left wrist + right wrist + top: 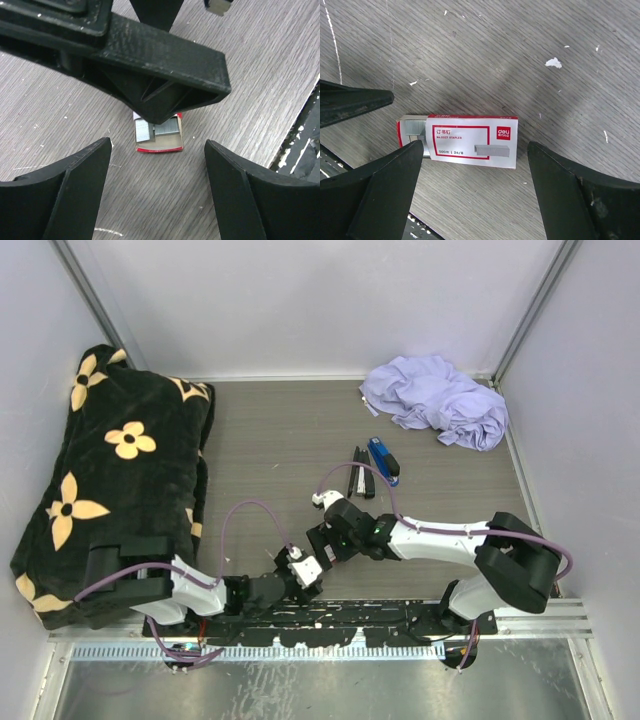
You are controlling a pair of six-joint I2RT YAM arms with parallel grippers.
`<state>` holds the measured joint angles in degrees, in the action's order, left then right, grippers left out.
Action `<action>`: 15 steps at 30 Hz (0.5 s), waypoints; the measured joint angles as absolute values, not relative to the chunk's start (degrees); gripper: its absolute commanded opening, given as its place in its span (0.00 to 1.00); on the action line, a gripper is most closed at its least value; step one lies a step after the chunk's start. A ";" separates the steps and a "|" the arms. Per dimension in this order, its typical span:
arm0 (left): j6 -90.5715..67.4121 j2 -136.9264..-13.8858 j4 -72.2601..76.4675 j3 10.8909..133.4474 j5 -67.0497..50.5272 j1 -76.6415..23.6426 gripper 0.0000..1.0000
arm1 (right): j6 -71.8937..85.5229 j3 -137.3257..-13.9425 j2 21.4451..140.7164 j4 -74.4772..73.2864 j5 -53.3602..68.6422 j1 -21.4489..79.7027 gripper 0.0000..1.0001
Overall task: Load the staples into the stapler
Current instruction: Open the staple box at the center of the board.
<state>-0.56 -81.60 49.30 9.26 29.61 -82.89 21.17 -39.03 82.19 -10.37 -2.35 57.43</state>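
Observation:
The staples box (470,140) is white with a red label and lies flat on the wood table. Its tray is slid out a little at the left end, showing grey staple strips (150,131). My right gripper (475,170) is open and hovers just above the box, with one finger off each end. My left gripper (157,165) is open and empty, facing the open tray end from a short way off. In the top view both grippers, left (308,575) and right (323,542), meet at the table's near middle and hide the box. A black stapler (360,472) and a blue stapler (384,460) lie farther back.
A black blanket with cream flowers (120,470) fills the left side. A crumpled purple cloth (440,400) lies at the back right. The black mounting rail (330,620) runs along the near edge, close to the box.

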 measured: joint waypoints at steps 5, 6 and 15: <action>-0.30 -85.60 55.48 9.61 30.72 -83.15 0.74 | 21.08 -39.27 83.00 -10.33 -2.83 57.52 0.89; -0.32 -85.67 55.90 9.61 30.85 -83.15 0.72 | 21.08 -39.31 83.05 -10.33 -2.92 57.54 0.88; -1.54 -85.73 56.60 9.65 31.70 -83.15 0.71 | 21.06 -39.75 83.68 -10.28 -3.40 57.65 0.85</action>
